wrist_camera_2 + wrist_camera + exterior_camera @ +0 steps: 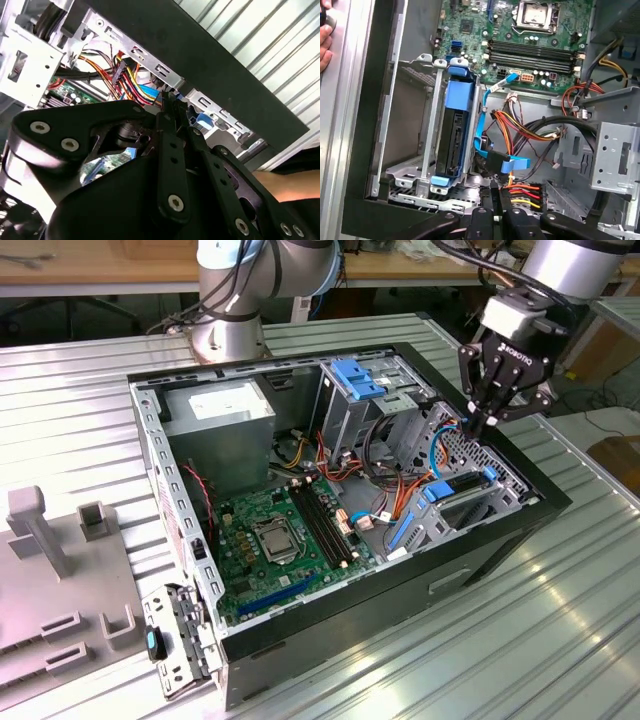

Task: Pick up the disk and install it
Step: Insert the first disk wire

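Note:
The disk (457, 496), a black drive in a bright blue carrier, sits in the grey metal bay at the front corner of the open computer case (520, 475). In the first wrist view the disk (454, 131) stands slotted between the bay's metal rails. My gripper (487, 422) hovers just above the case's wall on the exterior view's right, beside the bay. Its fingers are nearly shut, most likely with something thin between them. In the first wrist view the gripper (495, 195) is apart from the disk, near the blue ribbon and the coloured cables. The gripper (170, 102) also shows from behind in the second wrist view.
A blue bracket (355, 380) tops the rear drive cage. The motherboard (275, 540) and power supply (220, 415) fill the case floor. Orange and red cables (520, 127) run beside the bay. Grey fixtures (50, 540) stand on the table. A person's hand (324, 37) rests outside the case.

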`<action>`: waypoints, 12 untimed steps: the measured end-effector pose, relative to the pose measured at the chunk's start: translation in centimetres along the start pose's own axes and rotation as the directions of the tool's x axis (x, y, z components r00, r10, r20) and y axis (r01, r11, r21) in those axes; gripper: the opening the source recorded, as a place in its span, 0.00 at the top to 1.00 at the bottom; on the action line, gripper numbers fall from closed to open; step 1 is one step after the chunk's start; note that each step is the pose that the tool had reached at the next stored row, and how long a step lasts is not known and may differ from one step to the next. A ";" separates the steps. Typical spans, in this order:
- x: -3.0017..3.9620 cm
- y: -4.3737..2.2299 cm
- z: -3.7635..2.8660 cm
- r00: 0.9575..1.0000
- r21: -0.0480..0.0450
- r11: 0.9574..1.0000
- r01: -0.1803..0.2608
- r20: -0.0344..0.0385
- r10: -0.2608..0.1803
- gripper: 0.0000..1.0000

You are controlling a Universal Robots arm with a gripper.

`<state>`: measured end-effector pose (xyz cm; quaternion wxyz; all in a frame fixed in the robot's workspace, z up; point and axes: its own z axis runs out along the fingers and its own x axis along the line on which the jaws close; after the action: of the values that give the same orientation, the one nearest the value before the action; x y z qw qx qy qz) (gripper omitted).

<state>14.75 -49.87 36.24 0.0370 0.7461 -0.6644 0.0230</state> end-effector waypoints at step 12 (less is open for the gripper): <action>-0.16 1.18 0.27 0.993 0.033 0.992 -0.119 0.002 0.119 0.83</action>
<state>13.56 -49.86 36.00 0.0231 0.7057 -0.7072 0.0361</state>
